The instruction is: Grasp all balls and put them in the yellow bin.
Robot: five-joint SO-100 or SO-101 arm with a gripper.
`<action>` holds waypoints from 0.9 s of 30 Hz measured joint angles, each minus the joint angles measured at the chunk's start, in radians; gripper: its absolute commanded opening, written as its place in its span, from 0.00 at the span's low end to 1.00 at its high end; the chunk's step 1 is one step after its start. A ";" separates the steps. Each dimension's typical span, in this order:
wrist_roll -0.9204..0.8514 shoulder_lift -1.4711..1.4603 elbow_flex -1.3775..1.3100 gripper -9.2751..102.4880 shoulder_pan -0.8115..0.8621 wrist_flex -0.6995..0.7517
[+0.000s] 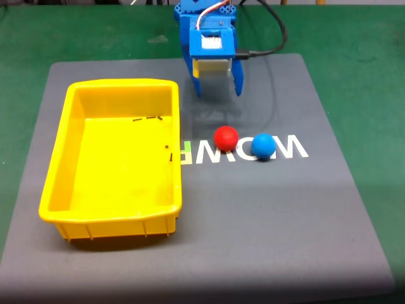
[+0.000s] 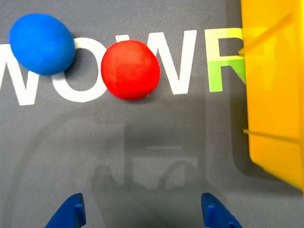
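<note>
Fixed view takes in the whole layout, starting with the grey mat (image 1: 253,215) with its white lettering, on which the yellow bin (image 1: 63,158) sits at the left, holding no ball, only a few small dark specks on its floor. The blue arm (image 1: 207,25) hangs above the mat's far edge with its gripper (image 1: 218,87) spread wide and holding nothing, the two blue fingers pointing down and well clear of the balls. The red ball (image 1: 226,138) and the blue ball (image 1: 263,146) rest on the lettering, right of the bin, close beside each other with a narrow gap. That closeness is the main risk, I judge: a finger coming down for the red ball could clip the blue one and send it rolling across the smooth mat, perhaps off its edge. The bin's near wall also stands just beside the red ball, so a wide-open approach might catch the rim and shove the tub. Wrist view adds what the other cannot: the fingertips (image 2: 71,213) at the bottom edge sit short of the red ball (image 2: 130,70), which lies roughly midway between them, while the blue ball (image 2: 42,43) lies off toward the left finger's line. It also shows the bin's corner (image 2: 270,118) close at right.
</note>
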 measured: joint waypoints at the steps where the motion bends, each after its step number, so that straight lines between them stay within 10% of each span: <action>1: 0.000 -0.017 -0.014 0.33 0.000 -0.005; 27: 0.009 -0.270 -0.201 0.32 -0.003 -0.009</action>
